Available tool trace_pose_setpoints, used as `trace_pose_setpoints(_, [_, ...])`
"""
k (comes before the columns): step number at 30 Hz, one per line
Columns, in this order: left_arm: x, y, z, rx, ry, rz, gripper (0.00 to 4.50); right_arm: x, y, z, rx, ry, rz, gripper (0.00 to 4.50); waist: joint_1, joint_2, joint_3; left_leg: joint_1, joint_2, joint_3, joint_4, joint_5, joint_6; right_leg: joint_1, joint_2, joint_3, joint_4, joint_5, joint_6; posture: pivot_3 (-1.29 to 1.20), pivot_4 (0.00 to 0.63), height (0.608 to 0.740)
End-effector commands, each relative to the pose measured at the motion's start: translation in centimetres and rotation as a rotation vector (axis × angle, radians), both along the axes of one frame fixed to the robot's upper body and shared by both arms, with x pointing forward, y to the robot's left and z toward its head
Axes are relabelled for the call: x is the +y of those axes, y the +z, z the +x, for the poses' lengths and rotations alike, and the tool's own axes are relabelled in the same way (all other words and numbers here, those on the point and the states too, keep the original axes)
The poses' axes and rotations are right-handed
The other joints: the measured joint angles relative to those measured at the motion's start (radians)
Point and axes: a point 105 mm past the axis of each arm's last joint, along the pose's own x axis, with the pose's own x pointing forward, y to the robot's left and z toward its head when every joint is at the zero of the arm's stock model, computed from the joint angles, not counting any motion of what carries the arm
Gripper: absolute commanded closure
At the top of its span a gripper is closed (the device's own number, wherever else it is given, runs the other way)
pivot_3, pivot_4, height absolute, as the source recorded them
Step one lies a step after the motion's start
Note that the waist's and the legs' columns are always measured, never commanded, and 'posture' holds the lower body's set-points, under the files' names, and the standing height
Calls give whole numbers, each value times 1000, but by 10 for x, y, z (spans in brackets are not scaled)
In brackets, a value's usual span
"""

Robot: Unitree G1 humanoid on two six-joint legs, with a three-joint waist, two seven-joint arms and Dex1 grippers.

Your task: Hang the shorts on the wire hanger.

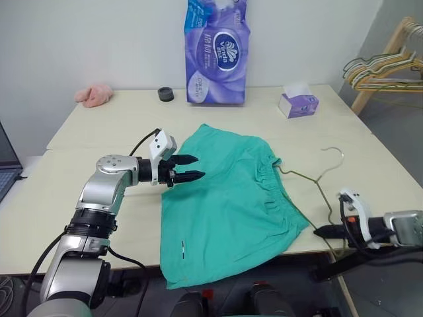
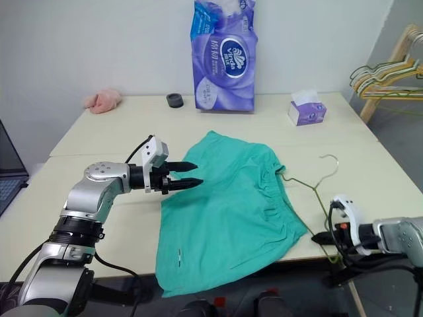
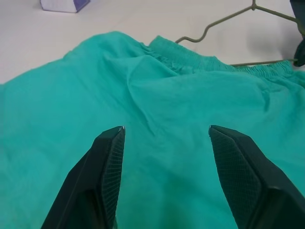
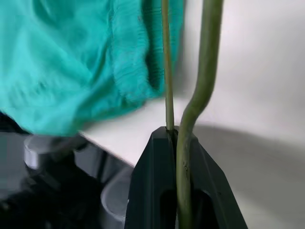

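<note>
The wire hanger (image 1: 316,179) is pinched by the right gripper (image 4: 177,143) beside the shorts (image 1: 225,205) for threading; the left gripper (image 1: 192,168) fingers are held wide above the shorts.

The shorts (image 1: 225,205) lie on the counter (image 1: 99,132) with one leg over its front edge, the wire hanger (image 1: 316,178) just right of them, and a tissue box (image 1: 297,104) behind.

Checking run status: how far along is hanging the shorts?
Done: right gripper is shut on the wire hanger at the table edge. In hand: left gripper hovers open over the shorts. Left: the shorts lie flat on the table, the hanger's left end inside the waistband, its right end still outside.
</note>
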Motion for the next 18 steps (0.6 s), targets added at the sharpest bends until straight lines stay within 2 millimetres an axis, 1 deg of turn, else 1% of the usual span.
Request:
trace_pose_setpoints(1, [2, 18, 4, -66, 12, -21, 1535, 10, 11, 14, -17, -25, 60, 4500, 1, 0, 0, 0, 0, 0, 0, 0, 0, 0, 0, 0, 0, 0, 0, -130, 61, 740])
trace_pose_setpoints(2, [3, 19, 4, -68, 16, -25, 1535, 15, 13, 20, -19, -35, 85, 4500, 0, 0, 0, 0, 0, 0, 0, 0, 0, 0, 0, 0, 0, 0, 0, -126, 60, 740])
trace_pose_setpoints(4, [4, 21, 5, -70, 21, -28, 1535, 20, 15, 26, -13, -43, 108, 4500, 0, 0, 0, 0, 0, 0, 0, 0, 0, -1, 0, 0, 1, 2, -4, -126, 60, 740])
trace_pose_setpoints(8, [5, 26, 9, -87, 45, -45, 1535, 22, 5, 32, 32, -107, 127, 4500, 5, 0, 0, -2, 0, -1, -1, 0, 0, -2, 0, -1, 1, 3, -4, -117, 58, 740])
trace_pose_setpoints(13, [6, 27, 11, -94, 56, -53, 1535, 28, 4, 46, 20, -165, 173, 4500, 5, 1, -1, -9, -1, -2, 0, 0, 0, -9, -1, -1, 3, 3, -4, -116, 57, 740])
trace_pose_setpoints(14, [6, 28, 12, -96, 59, -55, 1535, 30, 6, 51, 4, -180, 181, 4500, 3, 1, -1, -9, -1, -1, 0, 0, 0, -9, -1, -1, 3, 3, -4, -116, 57, 740])
trace_pose_setpoints(16, [6, 30, 14, -102, 72, -65, 1535, 33, 19, 65, -64, -196, 205, 4500, 0, 1, -1, -9, -1, -1, 0, 0, 0, -9, -1, -1, 3, 4, -4, -117, 56, 740])
trace_pose_setpoints(18, [7, 32, 16, -109, 85, -75, 1535, 35, 31, 75, -125, -193, 211, 4500, -2, 1, 0, -8, -1, 0, 0, 0, 0, -9, -1, 0, 3, 5, -5, -117, 56, 740])
